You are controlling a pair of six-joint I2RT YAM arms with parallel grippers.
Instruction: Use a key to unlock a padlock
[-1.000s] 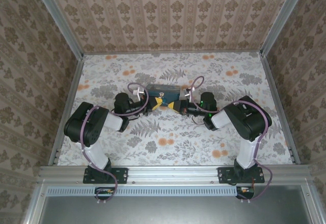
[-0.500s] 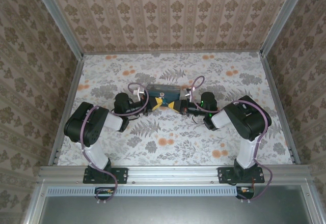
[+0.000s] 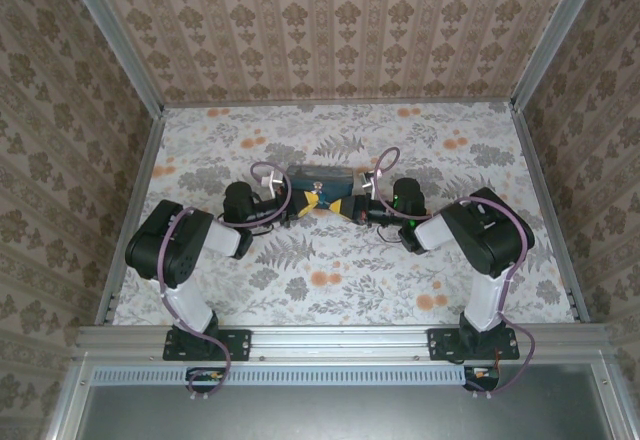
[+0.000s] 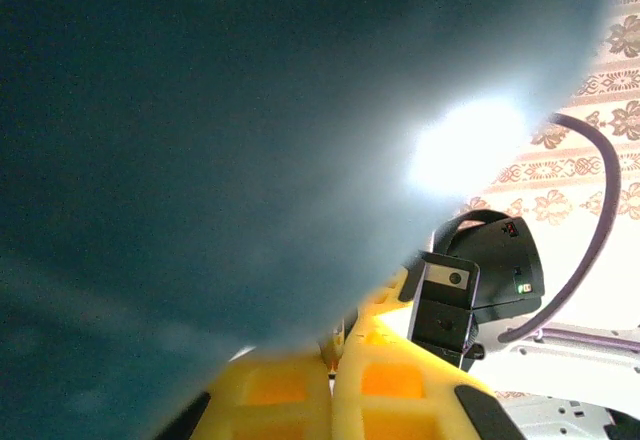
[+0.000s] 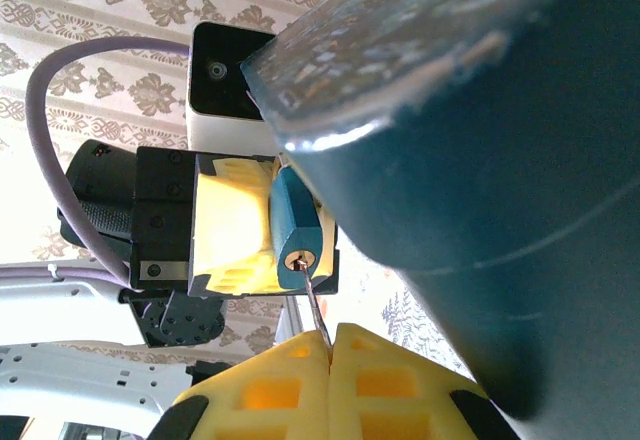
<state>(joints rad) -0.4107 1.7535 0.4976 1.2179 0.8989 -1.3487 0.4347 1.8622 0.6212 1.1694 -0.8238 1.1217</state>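
Teal padlock (image 5: 297, 228) unmoved; slight R wrist (image 3: 405, 198) shift.

Two end effectors at one floral surface (image 3: 340, 280): the left end effector (image 4: 332, 355) and the right end effector (image 5: 330, 345). Also pictured are one teal box (image 3: 322, 177), one small padlock (image 5: 296, 222) and one key (image 5: 313, 307).

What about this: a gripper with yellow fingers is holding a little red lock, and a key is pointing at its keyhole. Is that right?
Not quite: the padlock is teal-blue, not red, as the right wrist view shows. The rest stands: the left gripper holds it, and the key points at its keyhole.
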